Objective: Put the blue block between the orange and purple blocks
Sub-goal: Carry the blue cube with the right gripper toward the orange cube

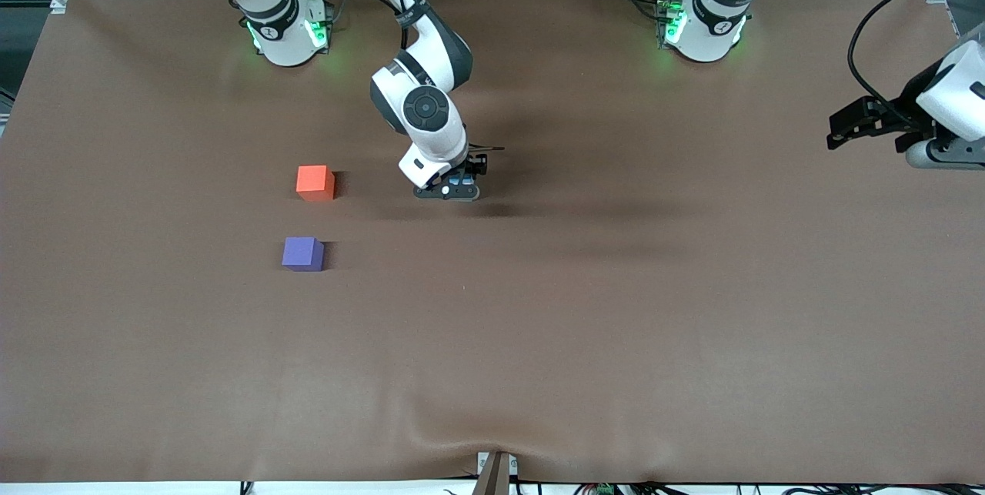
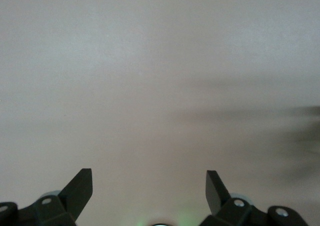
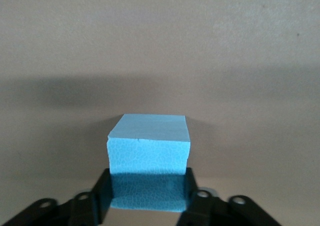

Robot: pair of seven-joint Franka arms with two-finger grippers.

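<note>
The right pincer (image 1: 449, 188) grips the blue block (image 3: 149, 158) low over the brown tabletop (image 1: 616, 326), with the gap between the orange block (image 1: 315, 182) and purple block (image 1: 302, 253) toward the right arm's end, while the left pincer (image 2: 149, 188) waits open.

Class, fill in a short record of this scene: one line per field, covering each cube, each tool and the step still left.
Light sky-blue matte cube: clamped in right tool
Bright orange-red matte cube: on table, toward right arm's end
Violet-purple matte cube: nearer the front camera than orange
Left tool: open, holding nothing, waiting at its own end
Left to do: blue between the other two
</note>
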